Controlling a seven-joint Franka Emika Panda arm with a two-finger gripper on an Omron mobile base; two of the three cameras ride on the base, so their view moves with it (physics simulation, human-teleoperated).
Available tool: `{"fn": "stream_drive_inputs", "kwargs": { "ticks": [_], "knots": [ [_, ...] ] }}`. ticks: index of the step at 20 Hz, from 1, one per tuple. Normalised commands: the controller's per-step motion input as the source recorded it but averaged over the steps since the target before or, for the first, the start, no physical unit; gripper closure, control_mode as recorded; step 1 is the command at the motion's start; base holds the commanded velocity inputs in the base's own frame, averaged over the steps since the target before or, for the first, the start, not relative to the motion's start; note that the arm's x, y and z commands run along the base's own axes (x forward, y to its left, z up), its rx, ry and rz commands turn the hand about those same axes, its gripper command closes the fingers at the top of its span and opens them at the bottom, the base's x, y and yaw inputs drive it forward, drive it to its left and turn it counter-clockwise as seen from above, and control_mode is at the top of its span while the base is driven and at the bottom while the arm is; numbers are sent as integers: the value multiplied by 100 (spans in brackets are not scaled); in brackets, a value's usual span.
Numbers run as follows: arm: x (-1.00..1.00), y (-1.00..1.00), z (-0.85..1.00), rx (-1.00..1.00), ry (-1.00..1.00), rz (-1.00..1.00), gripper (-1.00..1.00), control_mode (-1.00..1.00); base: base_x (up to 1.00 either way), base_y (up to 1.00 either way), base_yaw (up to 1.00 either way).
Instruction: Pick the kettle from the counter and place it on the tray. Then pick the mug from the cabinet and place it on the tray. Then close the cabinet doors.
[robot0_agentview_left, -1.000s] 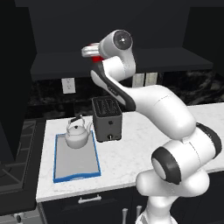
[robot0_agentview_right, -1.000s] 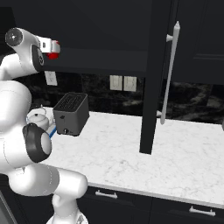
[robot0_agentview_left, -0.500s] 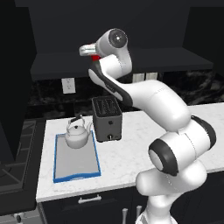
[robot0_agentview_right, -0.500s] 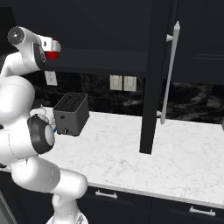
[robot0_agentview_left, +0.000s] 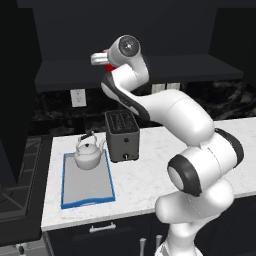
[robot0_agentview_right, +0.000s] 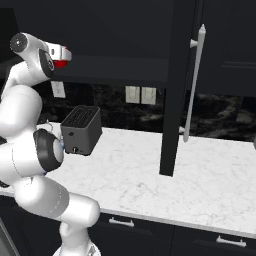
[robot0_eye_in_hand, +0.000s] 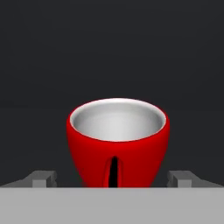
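The red mug stands upright on the cabinet shelf between the spread, empty fingers, handle facing the hand; probably light, rigid and glossy-slick, best pinched across its lower body.

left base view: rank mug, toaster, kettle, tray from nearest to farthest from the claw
1. mug, right at the claw, up in the cabinet
2. toaster, below on the counter
3. kettle, lower left, on the tray
4. tray, under the kettle

Arm: upper links swung toward 9 o'clock in left base view. Gripper: shifted likewise, closing on the mug in cabinet.
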Motion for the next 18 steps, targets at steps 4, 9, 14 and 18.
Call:
{"fn": "stream_drive_inputs", "kwargs": {
  "ticks": [4,9,14,18],
  "knots": [
    [18,1,0,0,0,-8,-100,-100,0,0,0],
    [14,3,-1,0,0,-7,-100,-100,0,0,0],
    [2,3,-2,0,0,-7,-100,-100,0,0,0],
    [3,0,-1,0,0,-5,-100,-100,0,0,0]
  ]
}}
